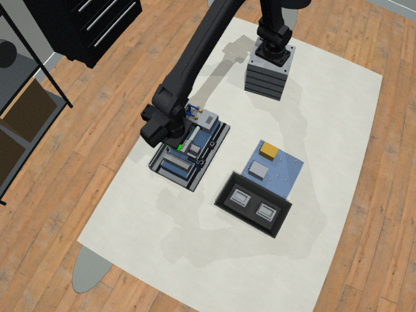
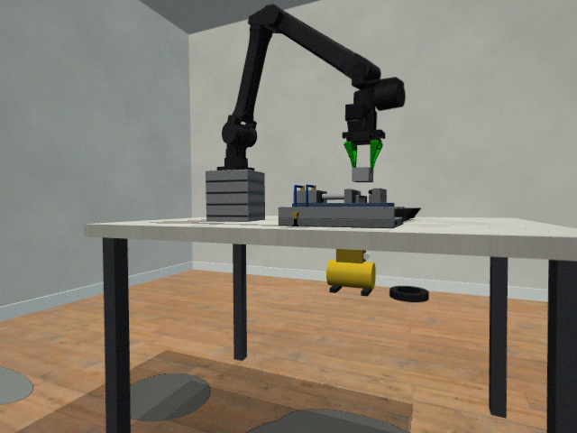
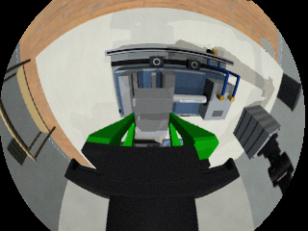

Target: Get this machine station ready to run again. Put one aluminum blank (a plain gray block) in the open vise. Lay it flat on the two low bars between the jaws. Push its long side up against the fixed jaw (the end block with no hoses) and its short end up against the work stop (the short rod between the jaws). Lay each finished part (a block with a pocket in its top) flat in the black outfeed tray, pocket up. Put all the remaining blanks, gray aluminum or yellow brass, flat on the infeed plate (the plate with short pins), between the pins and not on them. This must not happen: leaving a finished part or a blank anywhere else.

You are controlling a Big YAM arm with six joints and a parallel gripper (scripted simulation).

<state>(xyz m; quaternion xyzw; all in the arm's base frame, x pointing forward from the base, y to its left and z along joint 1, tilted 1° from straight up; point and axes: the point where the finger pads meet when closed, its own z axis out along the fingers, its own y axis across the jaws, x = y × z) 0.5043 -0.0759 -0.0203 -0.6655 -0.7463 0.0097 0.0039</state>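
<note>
My gripper (image 2: 362, 166) is shut on a gray aluminum blank (image 2: 361, 174) and holds it a little above the open vise (image 2: 342, 204). In the wrist view the blank (image 3: 152, 111) sits between my green fingers, over the gap between the jaws. In the overhead view the arm hides part of the vise (image 1: 193, 143); the jaw with blue hoses (image 1: 205, 117) is at its far end and the fixed jaw (image 1: 174, 165) at its near end. A second gray blank (image 1: 258, 168) and a yellow brass blank (image 1: 268, 149) lie on the blue infeed plate (image 1: 272, 169). Two finished parts (image 1: 240, 197) (image 1: 266, 212) lie pocket up in the black outfeed tray (image 1: 252, 207).
The arm's base block (image 1: 270, 71) stands at the back of the table. A black cabinet (image 1: 84, 23) and a shelf (image 1: 23, 110) stand off the table to the left. A yellow tank (image 2: 350, 273) sits under the table.
</note>
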